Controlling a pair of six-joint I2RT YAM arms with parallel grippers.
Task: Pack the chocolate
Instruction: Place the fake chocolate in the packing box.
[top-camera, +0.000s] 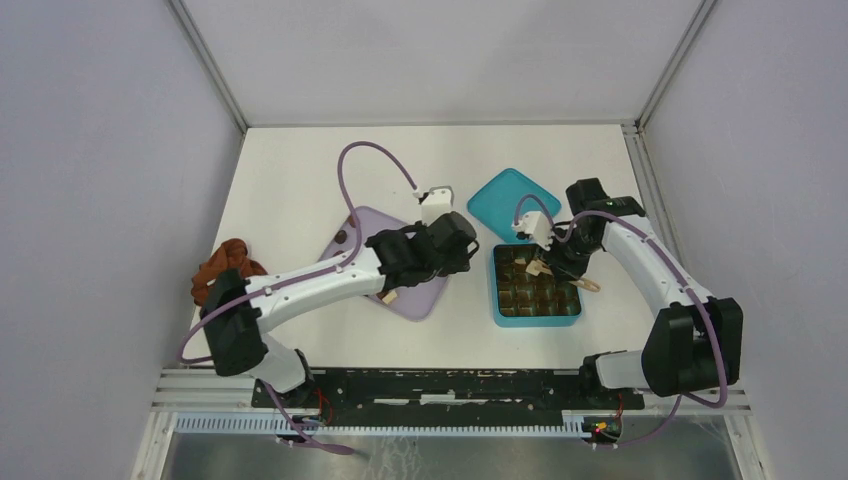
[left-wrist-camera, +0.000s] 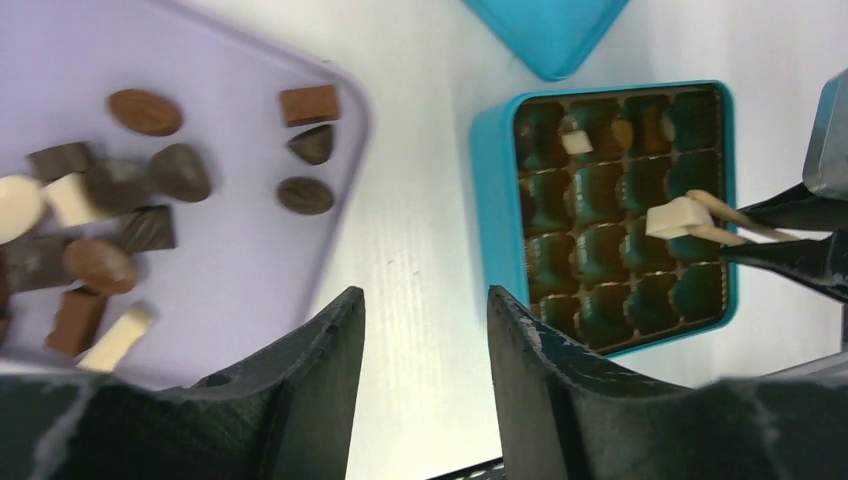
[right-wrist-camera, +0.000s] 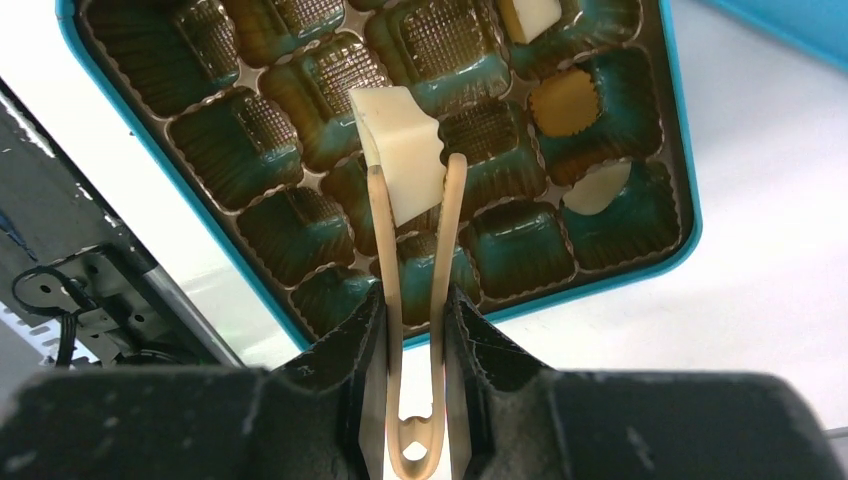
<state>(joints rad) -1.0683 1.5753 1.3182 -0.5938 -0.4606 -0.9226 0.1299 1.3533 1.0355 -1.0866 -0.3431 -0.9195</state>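
Note:
My right gripper (right-wrist-camera: 415, 300) is shut on wooden tongs (right-wrist-camera: 386, 250). The tongs pinch a cream-white chocolate (right-wrist-camera: 405, 160) over the middle cells of the open teal box (right-wrist-camera: 690, 200). Three pieces lie in cells at one end: a white one (right-wrist-camera: 530, 15), a tan one (right-wrist-camera: 565, 100) and a white one (right-wrist-camera: 597, 188). My left gripper (left-wrist-camera: 425, 300) is open and empty above bare table between the purple tray (left-wrist-camera: 250, 280) and the box (left-wrist-camera: 495, 200). Several dark, brown and white chocolates (left-wrist-camera: 150, 180) lie loose on the tray. The top view shows box (top-camera: 536, 318), tray (top-camera: 420, 300) and both grippers (top-camera: 468, 252) (top-camera: 556, 262).
The teal lid (top-camera: 513, 203) lies flat behind the box. A rust-brown cloth lump (top-camera: 225, 265) sits at the table's left edge beside my left arm. The left arm stretches across the tray's near side.

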